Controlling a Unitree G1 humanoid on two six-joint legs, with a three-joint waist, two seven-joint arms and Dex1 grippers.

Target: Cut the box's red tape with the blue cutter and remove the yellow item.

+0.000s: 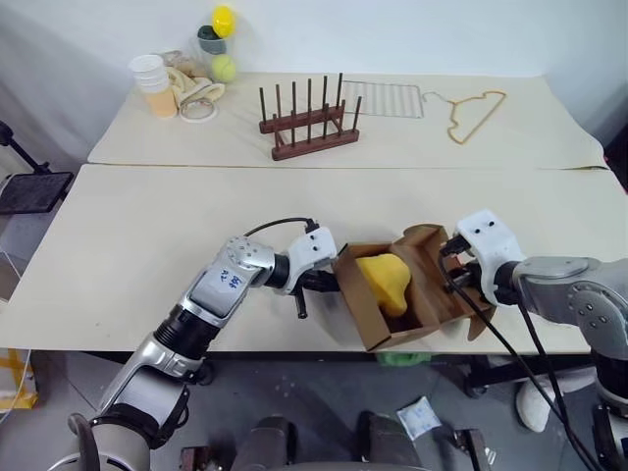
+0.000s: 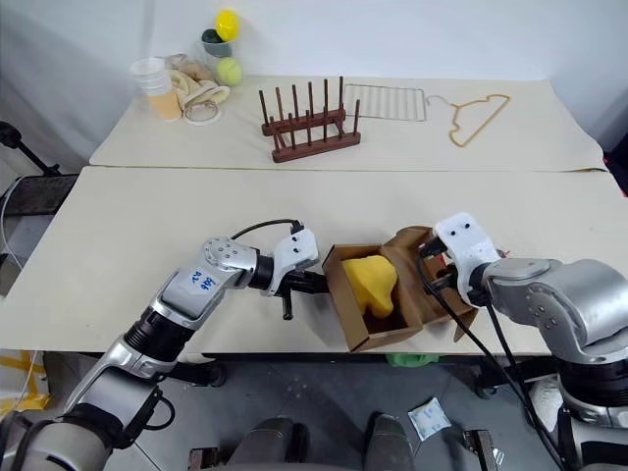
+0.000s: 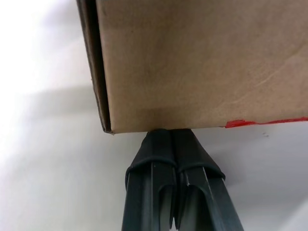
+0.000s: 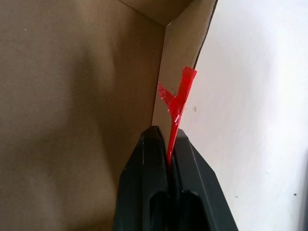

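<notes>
Yellow item [image 1: 385, 279] sits inside the open box [image 1: 430, 312] near the tabletop [image 1: 137, 245] front edge, between left tool [image 3: 173, 137], fingers together against the box's outer wall, and right tool [image 4: 169, 139], clamped on red tape [image 4: 179, 94].

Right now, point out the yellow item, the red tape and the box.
yellow item [image 1: 384, 278], left eye view, its upper bulge.
red tape [image 4: 179, 98], right wrist view, strip above the fingertips.
box [image 2: 355, 319], right eye view, outer side wall.
</notes>
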